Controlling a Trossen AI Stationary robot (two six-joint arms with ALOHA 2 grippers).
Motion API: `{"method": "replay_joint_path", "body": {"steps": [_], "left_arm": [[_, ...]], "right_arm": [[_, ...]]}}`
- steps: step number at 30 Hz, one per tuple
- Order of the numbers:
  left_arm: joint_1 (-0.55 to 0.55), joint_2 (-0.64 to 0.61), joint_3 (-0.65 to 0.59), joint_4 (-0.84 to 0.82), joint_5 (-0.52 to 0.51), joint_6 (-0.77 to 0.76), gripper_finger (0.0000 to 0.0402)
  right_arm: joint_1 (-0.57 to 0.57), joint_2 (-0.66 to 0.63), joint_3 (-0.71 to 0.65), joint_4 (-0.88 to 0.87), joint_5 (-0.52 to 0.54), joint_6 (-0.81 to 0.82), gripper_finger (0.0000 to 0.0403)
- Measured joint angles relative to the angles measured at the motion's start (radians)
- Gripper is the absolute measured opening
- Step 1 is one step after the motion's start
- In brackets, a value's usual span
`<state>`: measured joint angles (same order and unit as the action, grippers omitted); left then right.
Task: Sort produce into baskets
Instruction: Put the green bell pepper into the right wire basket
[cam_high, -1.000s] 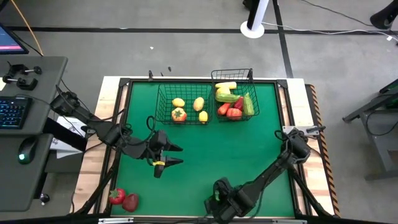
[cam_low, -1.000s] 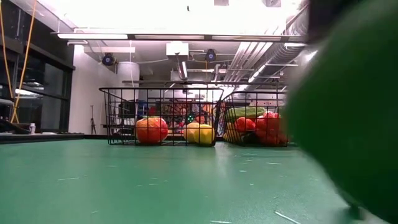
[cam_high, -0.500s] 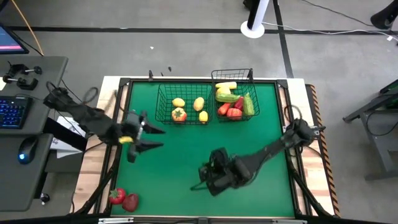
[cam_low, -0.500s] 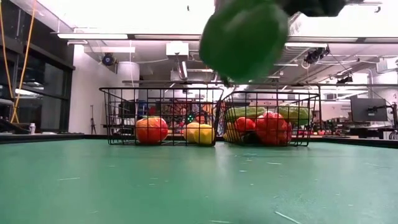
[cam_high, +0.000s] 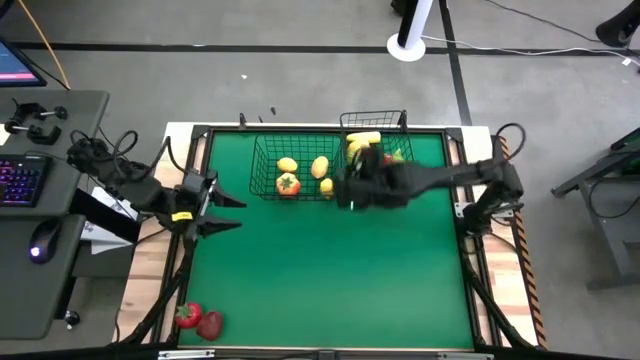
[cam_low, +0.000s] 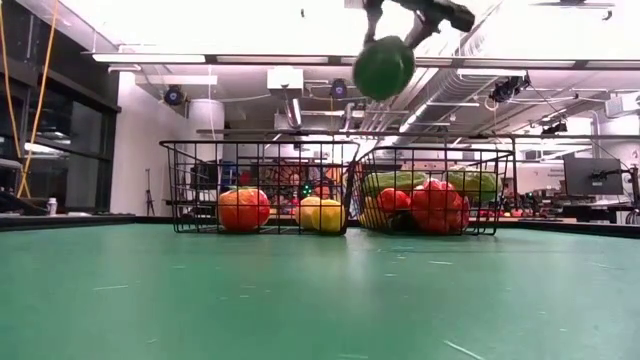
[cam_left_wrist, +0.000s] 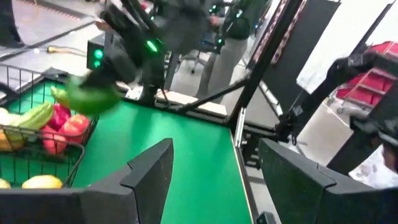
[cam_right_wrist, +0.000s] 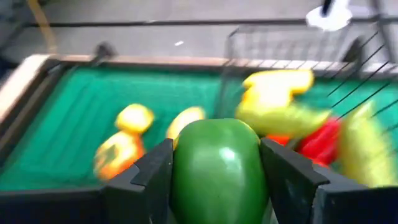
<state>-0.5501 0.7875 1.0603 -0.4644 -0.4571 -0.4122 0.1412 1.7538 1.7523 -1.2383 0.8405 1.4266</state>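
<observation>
right jaws (cam_right_wrist: 217, 180) clamped on green pepper (cam_right_wrist: 217, 168) above basket divide; early release risks wrong basket (cam_high: 290, 170). left jaws (cam_left_wrist: 214, 180) spread, empty.

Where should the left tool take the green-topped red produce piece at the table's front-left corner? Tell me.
Probably grip the green-topped red produce piece across its round body, from straight above, with the left tool: it lies on open mat, a second red piece close beside it.
</observation>
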Motion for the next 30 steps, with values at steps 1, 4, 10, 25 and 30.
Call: {"method": "replay_joint_path", "body": {"steps": [1, 4, 10, 25, 30], "left_arm": [[-0.002, 0.005, 0.000, -0.005, -0.001, -0.003, 0.0225], [-0.003, 0.026, 0.000, -0.006, -0.016, -0.005, 0.0225], [0.003, 0.098, 0.000, -0.006, -0.155, -0.034, 0.0225], [0.124, 0.366, 0.000, 0.055, -0.357, -0.362, 0.0225], [0.192, 0.437, 0.000, 0.112, -0.292, -0.304, 0.0225]], "right_arm": [[-0.038, -0.011, 0.000, -0.012, 0.001, -0.027, 0.0193], [-0.149, -0.033, 0.000, -0.030, -0.005, -0.141, 0.0194], [-0.326, -0.038, 0.000, -0.016, -0.042, -0.423, 0.0208], [-0.595, -0.038, 0.000, 0.018, -0.030, -0.893, 0.0231], [-0.630, -0.038, 0.000, 0.056, -0.075, -0.944, 0.0231]]}}
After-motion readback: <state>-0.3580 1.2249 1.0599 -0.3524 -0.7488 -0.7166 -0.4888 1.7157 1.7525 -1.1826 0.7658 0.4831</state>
